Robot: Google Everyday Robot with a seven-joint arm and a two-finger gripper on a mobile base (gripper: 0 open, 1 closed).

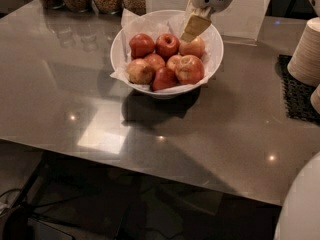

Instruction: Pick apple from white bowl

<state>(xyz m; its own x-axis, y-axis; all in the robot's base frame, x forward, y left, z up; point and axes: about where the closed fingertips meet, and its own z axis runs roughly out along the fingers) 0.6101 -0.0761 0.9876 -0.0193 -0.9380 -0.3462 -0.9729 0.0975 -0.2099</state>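
I am seeing the tan-and-white hand (189,35) hovering over the white bowl (116,46), at its back rim. The apple (189,69) is glowing red-orange, and the bench (230,124) is showing glossy grey.

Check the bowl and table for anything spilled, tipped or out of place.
Nothing stands out. The white bowl sits upright on the table, with all the apples inside it on the paper lining. The hand hangs over the bowl's far rim.
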